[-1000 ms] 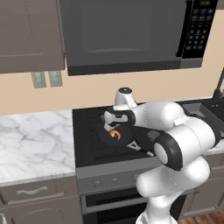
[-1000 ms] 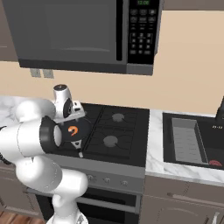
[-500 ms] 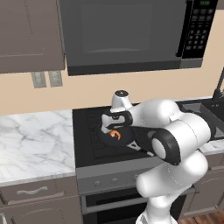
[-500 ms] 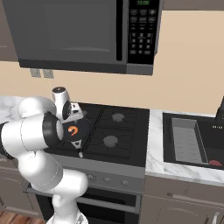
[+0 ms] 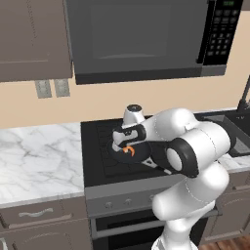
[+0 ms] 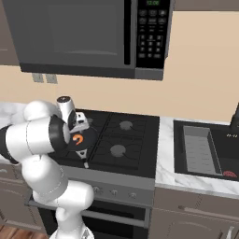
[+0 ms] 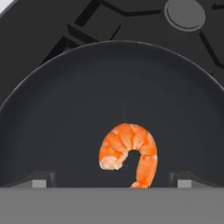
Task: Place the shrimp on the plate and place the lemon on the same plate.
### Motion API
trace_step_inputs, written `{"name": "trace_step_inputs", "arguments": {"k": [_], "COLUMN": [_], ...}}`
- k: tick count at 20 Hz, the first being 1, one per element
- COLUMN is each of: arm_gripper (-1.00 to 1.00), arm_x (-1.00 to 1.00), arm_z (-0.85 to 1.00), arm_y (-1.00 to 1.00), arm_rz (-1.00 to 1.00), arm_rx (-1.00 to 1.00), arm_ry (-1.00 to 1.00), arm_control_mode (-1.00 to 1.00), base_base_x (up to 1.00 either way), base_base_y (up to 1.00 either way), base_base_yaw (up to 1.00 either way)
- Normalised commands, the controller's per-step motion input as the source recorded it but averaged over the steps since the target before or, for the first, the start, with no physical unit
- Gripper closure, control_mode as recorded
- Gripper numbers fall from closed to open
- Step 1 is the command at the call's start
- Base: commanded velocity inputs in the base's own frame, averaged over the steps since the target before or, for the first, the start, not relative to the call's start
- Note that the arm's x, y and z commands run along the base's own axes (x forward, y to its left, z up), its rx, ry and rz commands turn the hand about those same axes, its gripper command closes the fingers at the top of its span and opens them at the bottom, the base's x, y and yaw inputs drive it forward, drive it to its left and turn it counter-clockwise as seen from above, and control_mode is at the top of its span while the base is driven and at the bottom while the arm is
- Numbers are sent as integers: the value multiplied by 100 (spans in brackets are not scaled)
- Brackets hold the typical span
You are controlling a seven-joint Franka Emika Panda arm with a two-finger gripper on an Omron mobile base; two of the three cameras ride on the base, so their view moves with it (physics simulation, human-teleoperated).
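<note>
The tool [image 7: 112,183] is positioned directly above the shrimp [image 7: 128,154], with its 2 fingertips [image 7: 38,183] spread wide apart and gripping nothing. The shrimp lies inside the black frying pan [image 7: 52,127] on the stove [image 6: 119,137].

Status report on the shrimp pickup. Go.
Gripper open, fingers straddling the shrimp, nothing held. Shrimp lies in the pan on the stove. Nothing in the way.

Shrimp [image 7: 129,151] in pan [image 7: 52,127] on stove [image 6: 122,140]
</note>
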Motion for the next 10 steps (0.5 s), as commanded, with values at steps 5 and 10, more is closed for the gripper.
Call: {"name": "trace_step_inputs", "arguments": {"k": [5,10], "arm_gripper": [-100,-100], "arm_x": [11,0], "arm_z": [-12,-3], "arm_y": [-1,0], "arm_rz": [0,0], "arm_rx": [0,0], "arm_ry": [0,0], "arm_control_mode": [-100,-100], "base_base_x": [0,0], "base_base_y": [0,0], "base_base_yaw": [0,0]}}
